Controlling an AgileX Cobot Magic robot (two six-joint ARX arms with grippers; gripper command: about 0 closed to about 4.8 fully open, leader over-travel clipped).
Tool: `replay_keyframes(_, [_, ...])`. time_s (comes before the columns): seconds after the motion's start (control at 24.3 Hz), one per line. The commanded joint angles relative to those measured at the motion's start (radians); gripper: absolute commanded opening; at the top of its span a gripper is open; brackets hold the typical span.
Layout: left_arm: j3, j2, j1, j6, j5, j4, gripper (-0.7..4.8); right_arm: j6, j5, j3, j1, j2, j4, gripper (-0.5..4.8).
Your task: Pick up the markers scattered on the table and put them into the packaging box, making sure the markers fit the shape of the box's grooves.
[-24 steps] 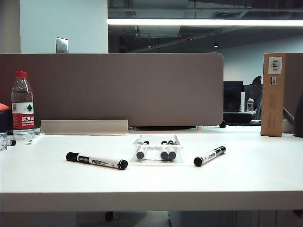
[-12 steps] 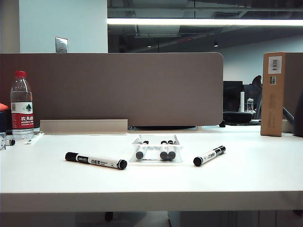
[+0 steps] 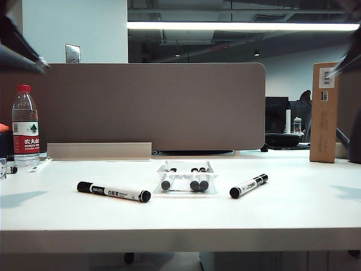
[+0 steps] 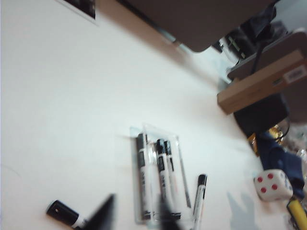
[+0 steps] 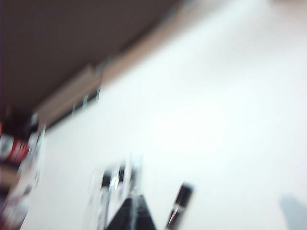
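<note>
At the far left of the desk (image 3: pixel 293 214) a water bottle (image 3: pixel 26 124) is standing well clear of the work, so it is posing little risk. Next to the right, one loose marker (image 3: pixel 114 192) is lying flat on the desk, its right end close to the packaging box (image 3: pixel 186 176); in the left wrist view the left tool (image 4: pixel 133 216) is hanging above this area with its dark fingers spread apart and nothing between them, and that marker's capped end (image 4: pixel 62 213) is just showing near one finger. A round barrel lying free is likely to roll if one finger is reaching it before the other, and it could skate toward the desk edge. In the middle, the clear box is sitting with three markers already lying in its grooves (image 4: pixel 158 177), two channels apparently open; the tray looks light, so a marker pressed in at a slant is liable to push it along, tip it, or pop out a seated pen. Further right, the second loose marker (image 3: pixel 249 186) is lying at an angle just beside the box. The right wrist view is badly blurred; the right tool (image 5: pixel 131 216) is showing as a narrow dark wedge, seemingly pinched together and empty, near that marker (image 5: pixel 178 203). It would need to be opening before descending, otherwise it risks knocking the pen into the box. The tall cardboard box (image 3: pixel 326 112) at far right is standing out of reach of trouble.
</note>
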Motion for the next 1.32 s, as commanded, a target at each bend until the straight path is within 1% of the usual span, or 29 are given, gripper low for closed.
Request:
replay_keyframes(0.04, [0.048,0.09,-0.01,0.025,0.082,-0.003,1.56,-0.04,-0.11,0.177,0.044,0.198,-0.174,0.76])
replay_keyframes(0.08, [0.072,0.151,-0.013,0.028,0.122,-0.013,1.56,-0.121,-0.117,0.29,0.07,0.32,-0.311,0.57])
replay_keyframes(0.12, [0.081,0.175,-0.02,0.029,0.135,-0.02,1.56,-0.14,-0.117,0.342,0.087,0.375,-0.367,0.53])
replay_keyframes(0.16, [0.09,0.21,-0.03,0.029,0.14,-0.045,1.57,-0.179,-0.118,0.446,0.116,0.483,-0.483,0.56])
replay_keyframes(0.21, [0.09,0.219,-0.033,0.033,0.138,-0.056,1.57,-0.201,-0.115,0.485,0.126,0.52,-0.529,0.72])
replay_keyframes(0.25, [0.09,0.237,-0.056,0.04,0.142,-0.09,1.57,-0.243,-0.094,0.559,0.154,0.598,-0.612,1.18])
replay_keyframes(0.29, [0.09,0.243,-0.069,0.044,0.166,-0.11,1.57,-0.257,-0.076,0.591,0.174,0.637,-0.644,1.2])
replay_keyframes(0.33, [0.09,0.245,-0.081,0.052,0.21,-0.145,1.57,-0.298,-0.054,0.63,0.188,0.684,-0.695,1.19])
replay_keyframes(0.41, [0.09,0.245,-0.103,0.058,0.215,-0.191,1.57,-0.314,-0.026,0.679,0.228,0.749,-0.735,1.24])
replay_keyframes(0.45, [0.09,0.245,-0.106,0.078,0.215,-0.206,1.57,-0.317,-0.01,0.696,0.241,0.773,-0.743,1.49])
replay_keyframes(0.49, [0.09,0.245,-0.106,0.078,0.215,-0.211,1.57,-0.317,0.017,0.702,0.253,0.782,-0.745,1.6])
replay_keyframes(0.54, [0.09,0.245,-0.106,0.078,0.215,-0.216,1.57,-0.317,0.047,0.705,0.267,0.789,-0.744,1.6])
replay_keyframes(0.58, [0.09,0.245,-0.106,0.077,0.216,-0.222,1.57,-0.317,0.103,0.706,0.285,0.798,-0.743,1.59])
replay_keyframes(0.62, [0.09,0.245,-0.106,0.077,0.216,-0.225,1.57,-0.317,0.122,0.706,0.293,0.801,-0.743,1.59])
replay_keyframes(0.74, [0.09,0.245,-0.106,0.081,0.218,-0.241,1.57,-0.317,0.152,0.716,0.314,0.819,-0.739,1.59])
replay_keyframes(0.78, [0.09,0.245,-0.106,0.103,0.229,-0.248,1.57,-0.316,0.172,0.715,0.317,0.826,-0.742,1.58])
replay_keyframes(0.95, [0.09,0.245,-0.106,0.122,0.23,-0.256,1.56,-0.309,0.2,0.716,0.322,0.836,-0.743,1.58])
replay_keyframes(0.99, [0.09,0.245,-0.106,0.122,0.23,-0.255,1.56,-0.309,0.219,0.716,0.327,0.835,-0.741,1.35])
replay_keyframes(1.07, [0.09,0.245,-0.106,0.13,0.23,-0.254,1.56,-0.309,0.222,0.716,0.327,0.835,-0.745,0.78])
replay_keyframes(1.15, [0.09,0.245,-0.106,0.143,0.23,-0.255,1.56,-0.311,0.223,0.716,0.327,0.835,-0.748,0.46])
replay_keyframes(1.23, [0.09,0.245,-0.106,0.144,0.23,-0.254,1.56,-0.319,0.24,0.716,0.327,0.835,-0.748,0.36])
replay_keyframes(1.28, [0.09,0.245,-0.106,0.144,0.23,-0.255,1.56,-0.322,0.244,0.716,0.327,0.835,-0.748,0.08])
replay_keyframes(1.32, [0.09,0.245,-0.106,0.144,0.23,-0.255,1.56,-0.326,0.244,0.716,0.327,0.835,-0.748,-0.09])
